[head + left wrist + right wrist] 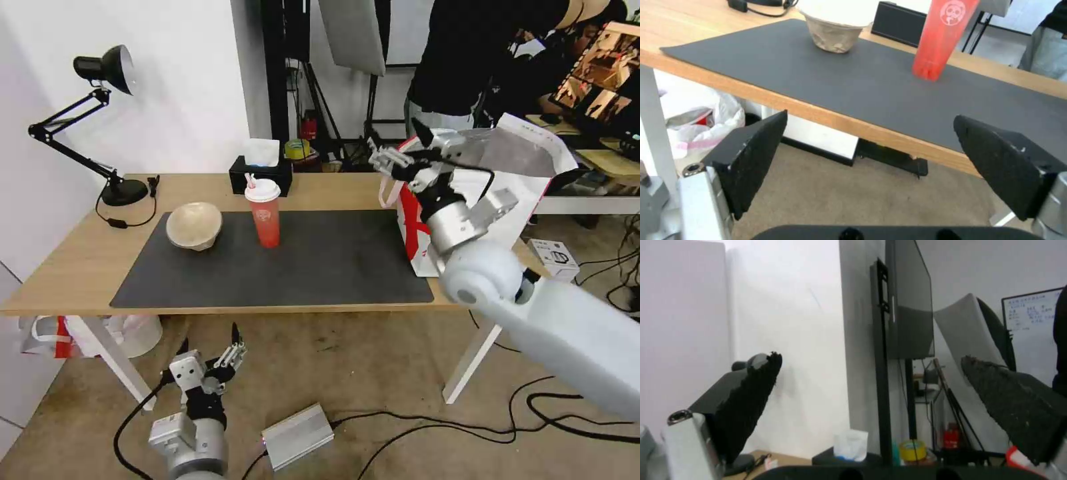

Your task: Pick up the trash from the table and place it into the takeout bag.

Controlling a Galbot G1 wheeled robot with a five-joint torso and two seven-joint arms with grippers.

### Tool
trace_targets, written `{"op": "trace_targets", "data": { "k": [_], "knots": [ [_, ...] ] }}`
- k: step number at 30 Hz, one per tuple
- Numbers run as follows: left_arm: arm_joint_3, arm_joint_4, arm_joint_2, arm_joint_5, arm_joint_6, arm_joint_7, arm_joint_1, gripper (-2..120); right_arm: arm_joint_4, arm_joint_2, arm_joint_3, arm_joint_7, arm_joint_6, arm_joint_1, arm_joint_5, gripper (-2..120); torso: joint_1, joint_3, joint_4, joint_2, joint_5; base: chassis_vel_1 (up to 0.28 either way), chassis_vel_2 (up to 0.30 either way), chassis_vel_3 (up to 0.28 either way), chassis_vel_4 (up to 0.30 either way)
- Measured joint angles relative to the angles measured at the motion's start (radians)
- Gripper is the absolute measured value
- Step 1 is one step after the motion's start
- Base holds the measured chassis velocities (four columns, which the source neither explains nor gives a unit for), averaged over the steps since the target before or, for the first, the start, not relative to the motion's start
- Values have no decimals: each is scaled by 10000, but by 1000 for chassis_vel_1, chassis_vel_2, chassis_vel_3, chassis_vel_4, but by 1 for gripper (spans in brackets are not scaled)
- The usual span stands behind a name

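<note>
Two pieces of trash sit on the bench (80, 267) in my head view: a beige paper-pulp bowl (194, 225) standing mouth up on the left part of the dark grey mat (320, 267), and a red translucent drink cup (264, 213) with a white lid and straw standing upright just right of it, near the frame's centre. I see no white plastic bowl on the bench. The takeout bag (520, 173) stands at the right end of the bench, its mouth open and silvery lining showing.

My right gripper (400, 155) hangs high in the upper right of the frame, beside the bag's near top edge, jaws released and holding nothing; its wrist camera looks out at the wall and room beyond. My left gripper (208, 347) is low at the bottom left, below the bench edge over the floor, jaws also spread and empty. From the left wrist camera I see the pulp bowl (833, 30) and the cup (940, 40) above and ahead across the mat.

I judge the pulp bowl light and fairly stiff but crushable, with a rough wall that should grip well; pinching its rim looks best. The cup I'd take around its mid-body: thin plastic, probably slick, likely to flex under a hard squeeze, and if liquid remains it will be top-heavy and could spill through the straw hole, so it wants to stay upright.
</note>
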State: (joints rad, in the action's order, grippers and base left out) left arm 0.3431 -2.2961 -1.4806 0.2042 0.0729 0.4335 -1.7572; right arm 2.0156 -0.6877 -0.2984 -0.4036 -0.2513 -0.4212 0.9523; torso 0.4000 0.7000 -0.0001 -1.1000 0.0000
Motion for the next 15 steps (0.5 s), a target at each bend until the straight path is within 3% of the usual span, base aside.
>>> {"op": "trace_targets", "data": {
  "k": [15],
  "knots": [
    [-16,1,-1,32,1,1,23,100,1266,254,1327,-417,6,-2898,-1104,100,0,-1,1,-1,1,0,0,0,0]
  ]
}}
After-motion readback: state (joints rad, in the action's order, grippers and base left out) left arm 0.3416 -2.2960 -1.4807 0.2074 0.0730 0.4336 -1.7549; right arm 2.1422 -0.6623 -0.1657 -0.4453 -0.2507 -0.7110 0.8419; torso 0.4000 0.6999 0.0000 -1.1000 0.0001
